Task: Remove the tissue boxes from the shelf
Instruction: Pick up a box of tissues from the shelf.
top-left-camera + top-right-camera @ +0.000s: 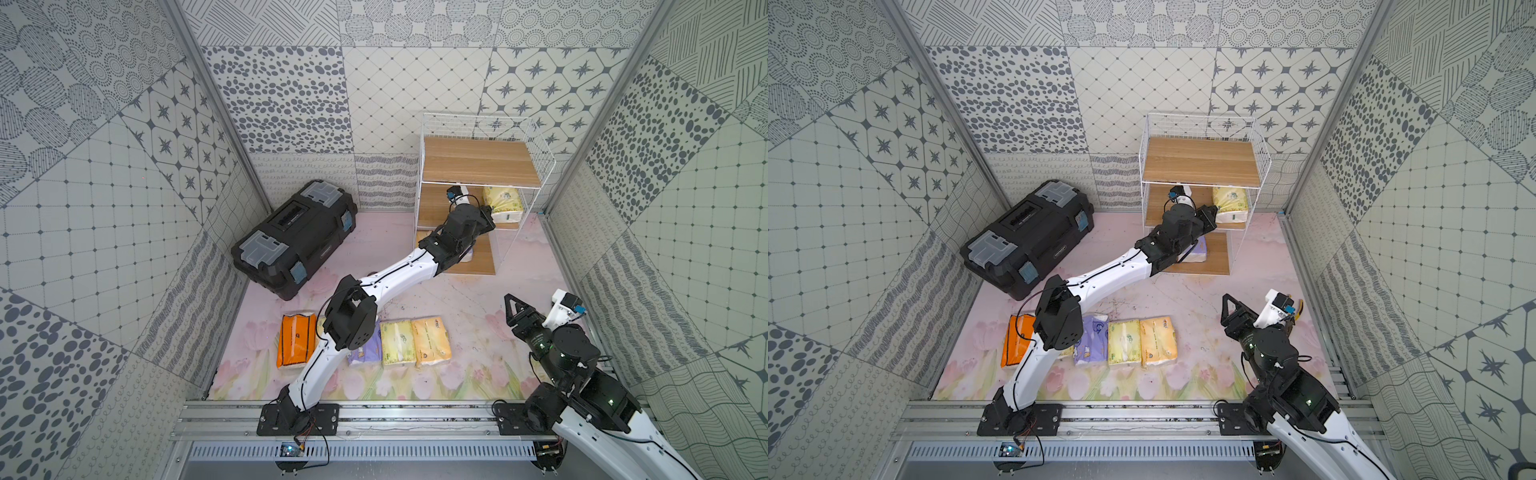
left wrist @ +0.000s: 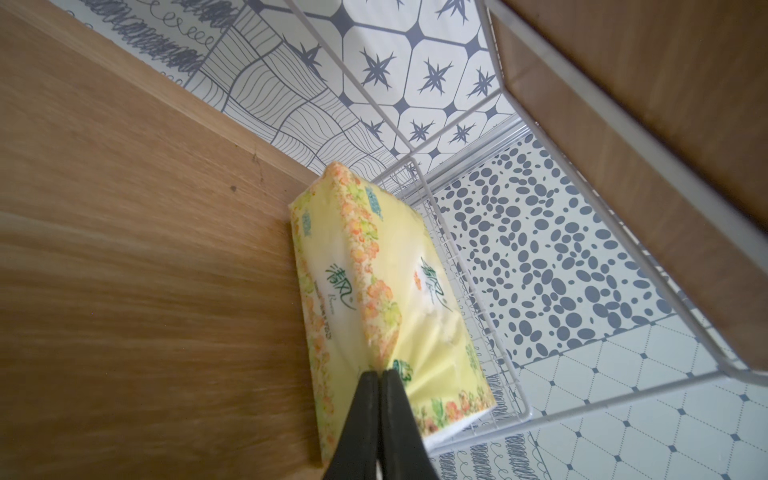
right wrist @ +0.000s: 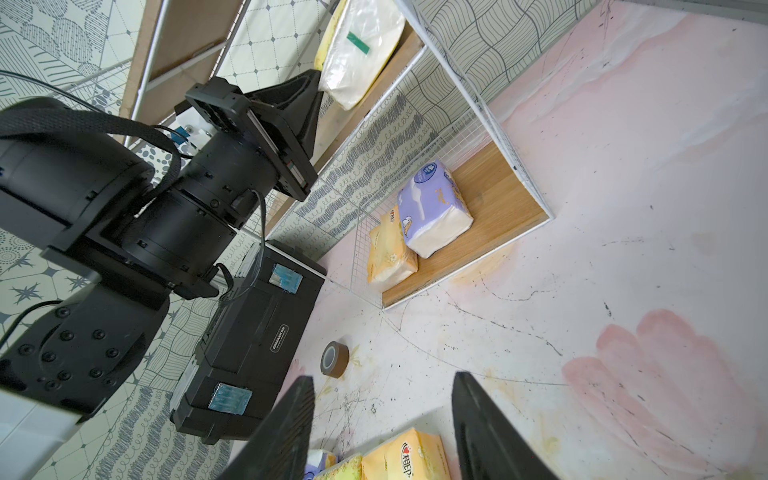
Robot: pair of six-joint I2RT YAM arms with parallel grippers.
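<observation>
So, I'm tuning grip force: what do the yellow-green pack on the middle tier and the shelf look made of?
Yellow-green pack: glossy thin plastic film over soft tissue, probably; it puckers where the left gripper pinches it.
Shelf boards: matte wood or wood-look laminate; grain shows.
Shelf frame: white-coated metal wire, seemingly; thin rods and mesh.

Both top views look down from high above my base rail (image 1: 415,413), taking in the floor (image 1: 457,299) and the shelf (image 1: 478,162) at the back. My left wrist camera sits close inside that shelf, facing the pale yellow-green pack (image 2: 374,291). My right wrist camera looks across the floor, probably from farther back, sharing shelf and pack.
</observation>
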